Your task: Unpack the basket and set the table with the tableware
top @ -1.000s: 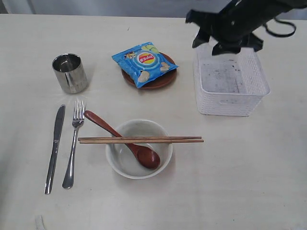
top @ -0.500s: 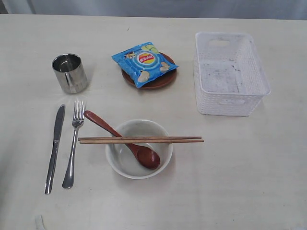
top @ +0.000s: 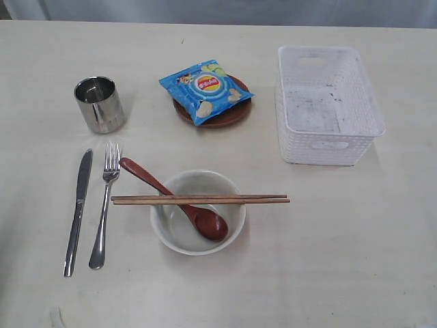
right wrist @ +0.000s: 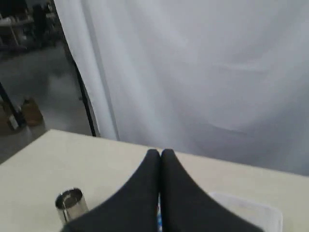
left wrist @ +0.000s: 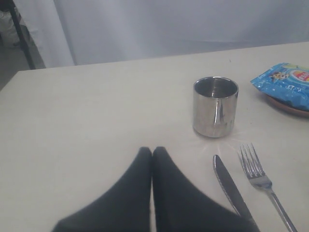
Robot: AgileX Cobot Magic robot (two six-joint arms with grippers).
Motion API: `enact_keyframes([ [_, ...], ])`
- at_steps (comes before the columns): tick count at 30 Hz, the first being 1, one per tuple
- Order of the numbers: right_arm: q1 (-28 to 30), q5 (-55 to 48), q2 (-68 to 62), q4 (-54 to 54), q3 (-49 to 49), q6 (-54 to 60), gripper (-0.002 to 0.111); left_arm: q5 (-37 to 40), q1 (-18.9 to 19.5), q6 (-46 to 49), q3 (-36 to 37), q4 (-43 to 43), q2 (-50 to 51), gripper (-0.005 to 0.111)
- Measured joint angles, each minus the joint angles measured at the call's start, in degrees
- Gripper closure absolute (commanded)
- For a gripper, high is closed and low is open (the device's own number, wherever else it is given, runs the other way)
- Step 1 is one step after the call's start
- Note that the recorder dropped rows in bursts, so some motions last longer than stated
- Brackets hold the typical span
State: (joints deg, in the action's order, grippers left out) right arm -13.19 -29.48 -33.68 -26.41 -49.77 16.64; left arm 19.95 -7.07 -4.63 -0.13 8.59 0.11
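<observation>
The white lattice basket stands empty at the right of the cream table. Laid out on the table are a steel cup, a knife, a fork, and an off-white bowl with the red-brown spoon in it and two chopsticks across its rim. A small brown plate carries a blue snack bag. Neither arm shows in the exterior view. My left gripper is shut and empty, near the cup and knife. My right gripper is shut, empty, high above the table.
A grey curtain hangs behind the table's far edge. In the right wrist view a floor with stands and boxes lies beyond the table's corner.
The right arm, over the basket a second ago, has withdrawn out of the exterior view and its gripper has shut. The tableware has not moved.
</observation>
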Motion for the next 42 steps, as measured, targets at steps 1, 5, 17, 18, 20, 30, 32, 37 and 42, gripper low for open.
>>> enact_keyframes([
  [1,0.00,0.15,2.52,0.00,0.00,0.00,0.109,0.00,0.00,0.00,0.00,0.00,0.00,0.107],
  [5,0.00,0.15,9.46,-0.04,0.00,0.00,0.109,0.00,0.00,0.00,0.00,0.00,0.00,0.107],
  [17,5.01,4.32,22.86,-1.79,7.29,0.04,0.109,0.00,0.00,0.00,0.00,0.00,0.00,0.107],
  [18,6.00,5.77,22.97,-1.92,8.68,0.04,0.109,0.00,0.00,0.00,0.00,0.00,0.00,0.107],
  [20,8.33,8.74,23.41,-1.92,14.10,0.04,0.109,0.00,0.00,0.00,0.00,0.00,0.00,0.107],
  [30,8.73,13.96,25.36,5.64,29.48,0.07,0.109,0.00,0.00,0.00,0.00,0.00,0.00,0.107],
  [32,8.73,16.17,27.06,14.32,33.31,-7.59,0.109,0.00,0.00,0.00,0.00,0.00,0.00,0.107],
  [37,8.73,16.98,32.43,26.41,43.57,-21.87,0.109,0.00,0.00,0.00,0.00,0.00,0.00,0.107],
  [42,8.73,16.75,33.28,27.28,49.56,-22.81,0.109,0.00,0.00,0.00,0.00,0.00,0.00,0.107],
])
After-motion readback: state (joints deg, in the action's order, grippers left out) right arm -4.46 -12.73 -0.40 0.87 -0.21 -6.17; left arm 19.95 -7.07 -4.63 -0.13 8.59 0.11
